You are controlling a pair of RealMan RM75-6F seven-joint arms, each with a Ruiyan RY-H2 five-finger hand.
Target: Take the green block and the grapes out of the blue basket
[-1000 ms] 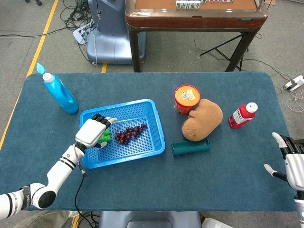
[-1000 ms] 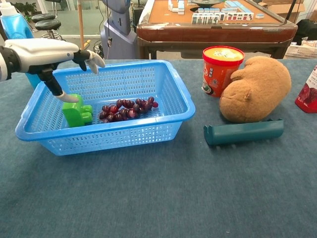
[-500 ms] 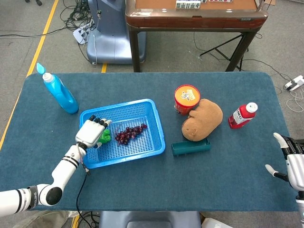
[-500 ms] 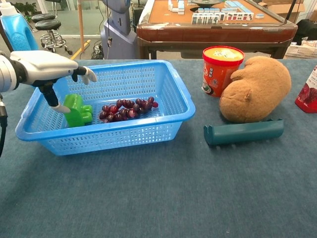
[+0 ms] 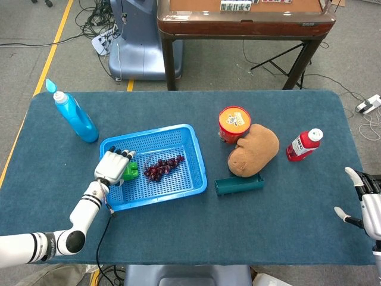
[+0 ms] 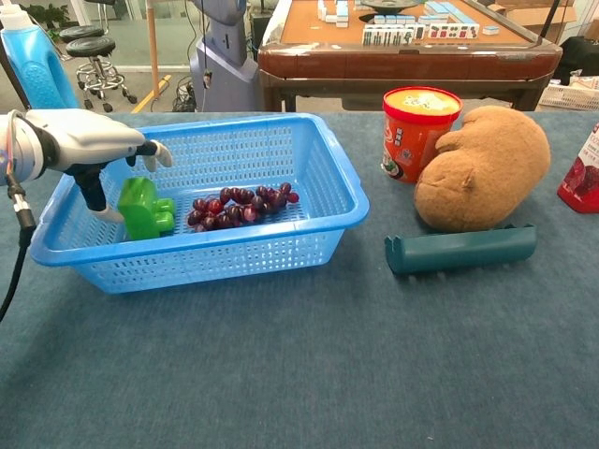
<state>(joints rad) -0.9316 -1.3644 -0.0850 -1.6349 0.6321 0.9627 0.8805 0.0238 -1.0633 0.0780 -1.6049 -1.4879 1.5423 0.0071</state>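
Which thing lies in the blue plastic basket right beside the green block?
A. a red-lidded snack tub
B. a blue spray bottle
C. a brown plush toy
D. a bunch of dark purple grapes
D: the bunch of dark purple grapes lies on the floor of the blue plastic basket next to the green block; the other things are outside it on the table.
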